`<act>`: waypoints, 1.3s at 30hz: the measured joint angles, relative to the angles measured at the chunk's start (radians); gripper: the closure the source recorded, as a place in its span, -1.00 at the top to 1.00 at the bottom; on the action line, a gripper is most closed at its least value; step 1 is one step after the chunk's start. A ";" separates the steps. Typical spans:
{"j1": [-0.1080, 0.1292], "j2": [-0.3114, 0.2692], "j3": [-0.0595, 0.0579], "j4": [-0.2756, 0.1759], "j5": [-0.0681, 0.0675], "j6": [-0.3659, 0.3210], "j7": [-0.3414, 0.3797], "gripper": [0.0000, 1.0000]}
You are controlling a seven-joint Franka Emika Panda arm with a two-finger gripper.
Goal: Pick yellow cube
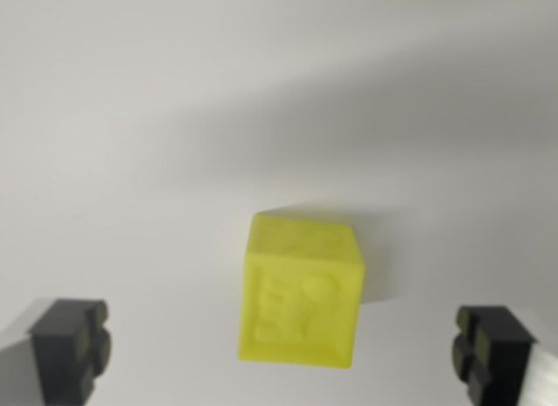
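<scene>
A yellow cube [301,291] with a raised pattern on its facing side rests on the white surface [174,118], slightly right of centre in the lower half of the wrist view. My gripper [283,349] is open, its two dark fingertips [71,341] at the bottom left and bottom right corners. The cube lies between them, a little beyond the tips, with wide gaps on both sides. Nothing is held.
A broad soft shadow crosses the white surface behind and to the right of the cube. Nothing else shows in the wrist view.
</scene>
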 joint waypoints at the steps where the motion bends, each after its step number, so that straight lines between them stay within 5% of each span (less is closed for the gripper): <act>1: 0.001 0.004 0.000 -0.005 0.000 0.008 0.002 1.00; 27: 0.018 0.126 0.000 -0.112 0.001 0.226 0.060 1.00; 39: 0.019 0.164 0.000 -0.110 0.003 0.260 0.063 1.00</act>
